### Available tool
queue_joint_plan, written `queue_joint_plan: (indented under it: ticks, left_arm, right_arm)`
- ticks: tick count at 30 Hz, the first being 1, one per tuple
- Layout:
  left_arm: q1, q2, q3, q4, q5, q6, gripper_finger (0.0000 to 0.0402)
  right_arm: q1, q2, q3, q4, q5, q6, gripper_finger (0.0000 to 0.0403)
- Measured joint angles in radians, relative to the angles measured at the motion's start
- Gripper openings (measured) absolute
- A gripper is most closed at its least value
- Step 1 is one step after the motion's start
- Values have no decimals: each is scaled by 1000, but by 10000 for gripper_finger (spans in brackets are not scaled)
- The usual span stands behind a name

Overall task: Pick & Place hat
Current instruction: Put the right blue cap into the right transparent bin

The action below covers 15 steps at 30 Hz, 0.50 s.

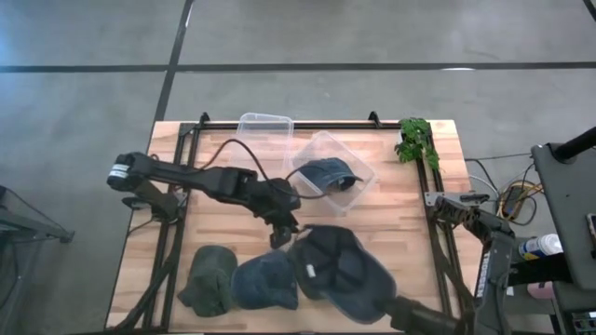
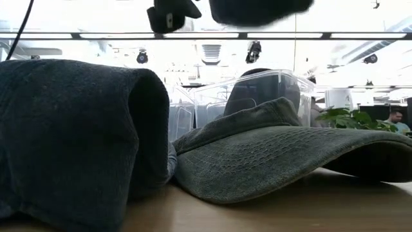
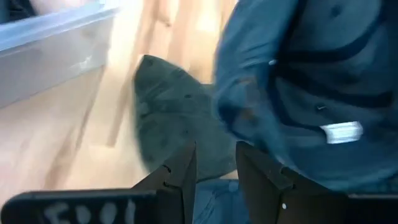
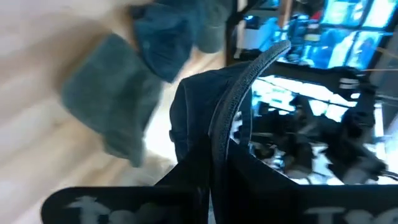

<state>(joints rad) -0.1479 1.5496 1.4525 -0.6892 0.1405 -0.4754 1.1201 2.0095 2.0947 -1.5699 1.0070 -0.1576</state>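
A dark blue cap (image 1: 340,270) hangs above the table's near middle, also at the top of the low view (image 2: 257,9), with my right gripper (image 4: 214,168) shut on it, reaching in from the near right. My left gripper (image 1: 279,231) hovers open just left of the cap; in its wrist view its gripper (image 3: 217,174) has the cap (image 3: 311,81) beside it and nothing between its fingers. A green hat (image 1: 209,279) and a blue denim hat (image 1: 265,279) lie side by side on the near left of the table. My right gripper pinches the cap's brim edge (image 4: 219,140) between its two fingers, which lie across the edge. The brim stands on edge in the hold and the crown (image 4: 193,106) hangs beyond it. The cap is lifted clear of the table.
A clear plastic tub (image 1: 346,154) with another denim hat (image 1: 326,174) inside sits at the far middle, and an empty tub (image 1: 265,126) stands behind it. A green plant (image 1: 416,140) is at the far right corner. Black frame rails (image 1: 177,186) run along the table's sides.
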Motion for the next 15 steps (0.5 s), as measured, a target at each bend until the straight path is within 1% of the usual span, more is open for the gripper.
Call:
queue_joint_plan:
  ticks: [3, 6, 11, 15]
  left_arm:
    - [4, -43, 0, -101, -52, 0, 106]
    - [4, -81, 0, -131, -71, -28, 106]
    - [-4, -84, -2, -111, -70, -14, 106]
    - [-4, -61, -2, 10, -52, -15, 106]
  right_arm:
    - [-16, -2, 6, -1, 20, -39, 13]
    - [-27, -7, 1, -2, 46, -55, 13]
    - [-50, -8, -3, -1, 97, -97, 13]
    - [-71, -8, -8, -1, 100, -93, 13]
